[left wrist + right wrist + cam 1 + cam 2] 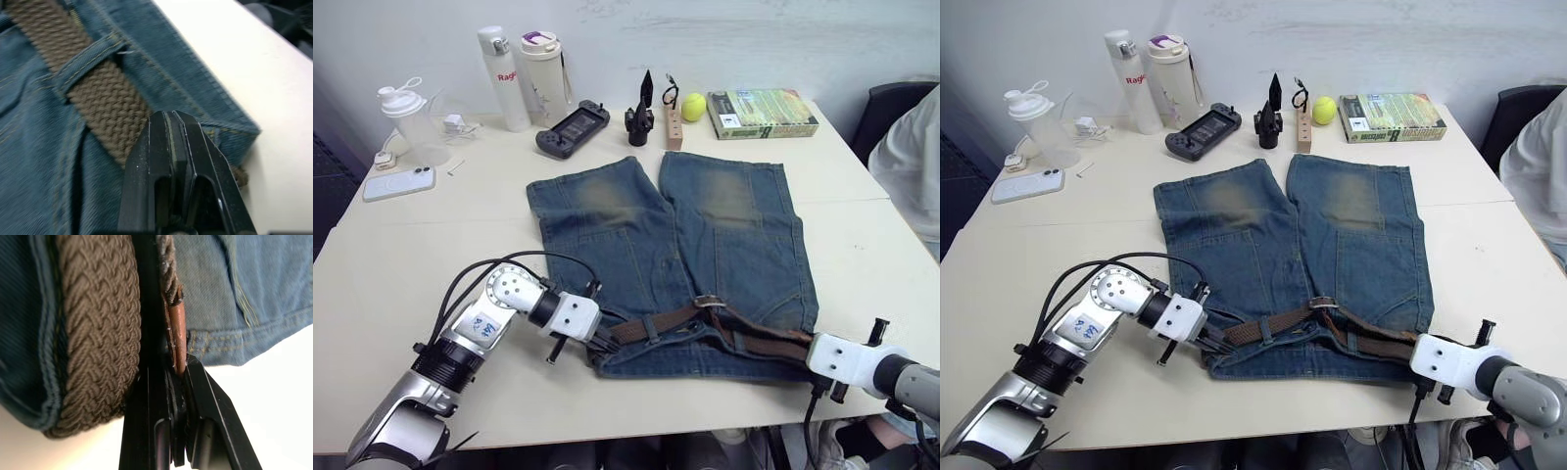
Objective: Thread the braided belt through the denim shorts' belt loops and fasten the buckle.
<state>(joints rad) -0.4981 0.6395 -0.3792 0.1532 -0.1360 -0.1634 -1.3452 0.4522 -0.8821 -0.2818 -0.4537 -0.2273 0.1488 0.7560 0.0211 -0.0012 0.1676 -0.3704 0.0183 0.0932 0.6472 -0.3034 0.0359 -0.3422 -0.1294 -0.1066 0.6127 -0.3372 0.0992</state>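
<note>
Faded denim shorts (636, 235) lie flat on the white table, waistband toward me. The braided belt (656, 323) runs along the waistband under a belt loop (88, 56). Its silver buckle (709, 302) sits near the middle of the waistband. My left gripper (604, 341) is at the waistband's left corner, fingers (161, 147) shut and resting on top of the braid. At the right corner, my right gripper (803, 345) is shut on the belt's smooth brown leather end (177, 328), beside a doubled-over stretch of braid (93, 333).
Along the far edge stand a shaker cup (411, 122), two bottles (524, 73), a game controller (573, 127), a tennis ball (693, 106) and a green box (762, 113). A phone (399, 183) lies far left. A person's sleeve (913, 162) is at the right edge.
</note>
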